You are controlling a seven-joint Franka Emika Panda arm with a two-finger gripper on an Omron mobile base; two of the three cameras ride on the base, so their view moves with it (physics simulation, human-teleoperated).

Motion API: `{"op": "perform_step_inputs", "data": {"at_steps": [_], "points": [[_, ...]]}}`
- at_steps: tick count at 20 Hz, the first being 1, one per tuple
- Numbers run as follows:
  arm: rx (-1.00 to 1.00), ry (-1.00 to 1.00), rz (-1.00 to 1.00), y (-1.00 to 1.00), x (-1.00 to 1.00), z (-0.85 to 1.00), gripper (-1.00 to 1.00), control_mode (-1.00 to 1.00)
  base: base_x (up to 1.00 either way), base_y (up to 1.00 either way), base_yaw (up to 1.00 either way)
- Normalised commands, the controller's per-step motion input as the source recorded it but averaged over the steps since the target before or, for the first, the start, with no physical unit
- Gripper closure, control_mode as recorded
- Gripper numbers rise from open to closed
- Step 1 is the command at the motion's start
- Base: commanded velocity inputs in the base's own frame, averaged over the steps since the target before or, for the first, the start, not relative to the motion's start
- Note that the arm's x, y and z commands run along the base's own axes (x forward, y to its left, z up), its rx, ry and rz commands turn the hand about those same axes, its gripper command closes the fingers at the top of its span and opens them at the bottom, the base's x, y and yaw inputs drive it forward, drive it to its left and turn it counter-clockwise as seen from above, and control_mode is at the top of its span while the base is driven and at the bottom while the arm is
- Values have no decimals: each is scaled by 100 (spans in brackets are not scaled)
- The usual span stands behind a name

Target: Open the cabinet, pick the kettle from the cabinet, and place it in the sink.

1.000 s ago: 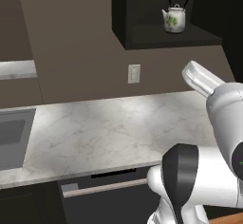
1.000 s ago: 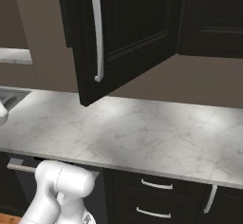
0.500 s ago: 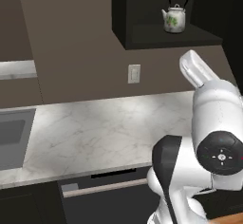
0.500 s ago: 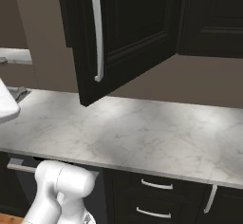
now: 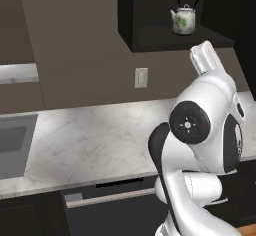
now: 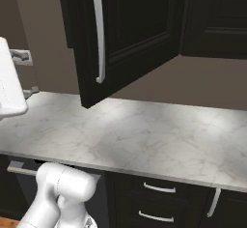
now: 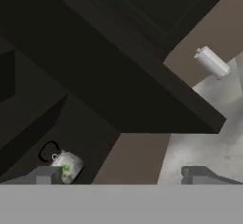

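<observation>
Left base view: we see the kettle (image 5: 184, 19) upright set back from the open cabinet's (image 5: 150, 37) shelf front edge; gripper (image 7: 126, 173) jaws wide, empty.

Dim, soft rendering; cabinet (image 5: 165, 10) interior in deep shadow.

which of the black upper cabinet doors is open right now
The left cabinet door, with the long silver bar handle, is swung out over the counter; its right neighbour stays flush shut.
</observation>
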Motion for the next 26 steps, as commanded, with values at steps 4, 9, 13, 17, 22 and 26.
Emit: {"op": "perform_step_inputs", "data": {"at_steps": [4, 9, 13, 17, 22, 26], "points": [[22, -6, -16, -16, 23, 0, -100, -100, 0, 0, 0], [13, -8, -19, -15, 25, 0, -100, -100, 0, 0, 0], [12, -10, -15, -15, 24, -1, -100, -100, 0, 0, 0], [3, -24, -10, -16, 19, -8, -100, -100, 0, 0, 0], [1, -22, -7, -22, 19, -8, -100, -100, 0, 0, 0], [0, -11, -1, -26, 12, -9, -100, -100, 0, 0, 0]]}}
